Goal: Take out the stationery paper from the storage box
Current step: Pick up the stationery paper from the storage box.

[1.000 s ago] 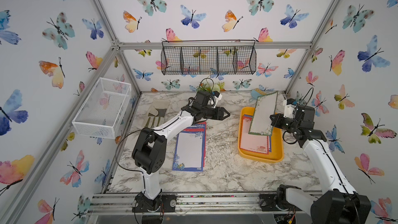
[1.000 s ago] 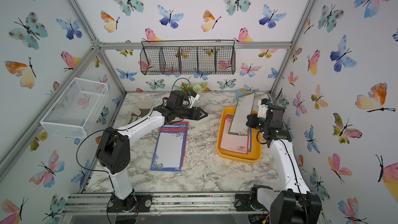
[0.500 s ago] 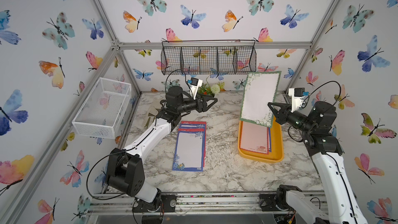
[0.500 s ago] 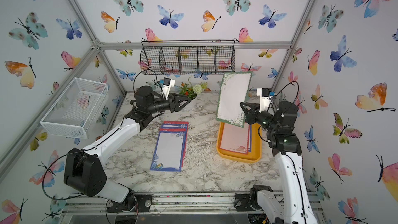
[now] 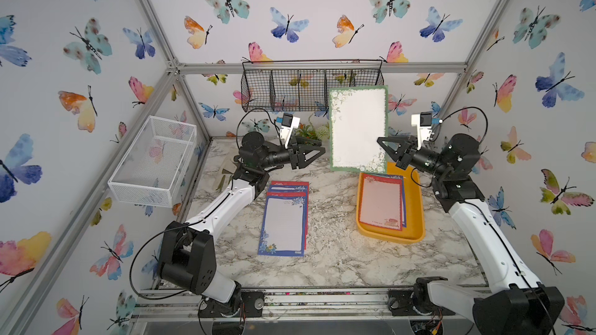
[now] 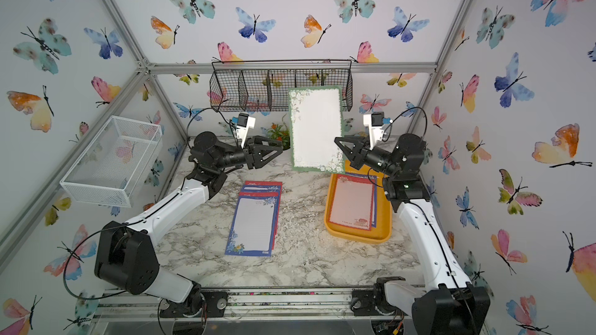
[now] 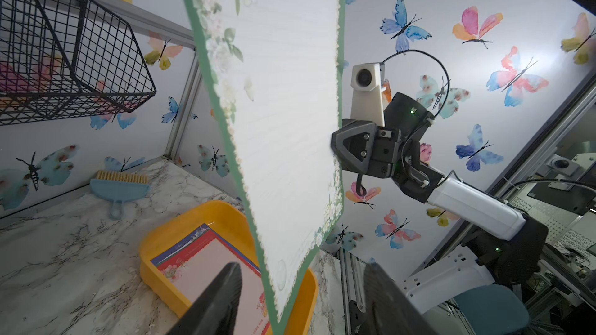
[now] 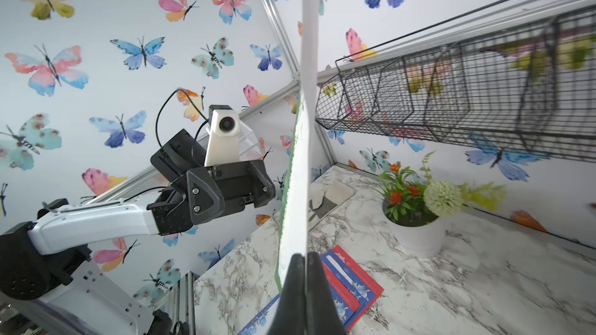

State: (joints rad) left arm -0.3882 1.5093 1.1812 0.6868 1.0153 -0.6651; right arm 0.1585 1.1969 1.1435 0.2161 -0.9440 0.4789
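In both top views the right hand (image 5: 380, 142) pinches the side edge of a green-bordered sheet (image 5: 358, 127). The sheet is now upright in the air, clear of the yellow tray (image 5: 416, 211); a second ago it was just tilting up out of it. The left hand (image 5: 319, 149), half open and empty, has swung round to face it, so a handover looks near.

Left wrist: the sheet (image 7: 280, 107) lines up between its fingers (image 7: 222, 298), untouched. Red-bordered sheets (image 7: 206, 269) remain in the tray.

Right wrist: the sheet (image 8: 295, 172) is edge-on in shut jaws.

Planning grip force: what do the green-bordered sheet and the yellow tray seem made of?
The green-bordered sheet looks like thin matte paper: edge-on in the right wrist view it is a sliver. The yellow tray is probably moulded plastic: smooth, slight sheen, seamless rounded corners.
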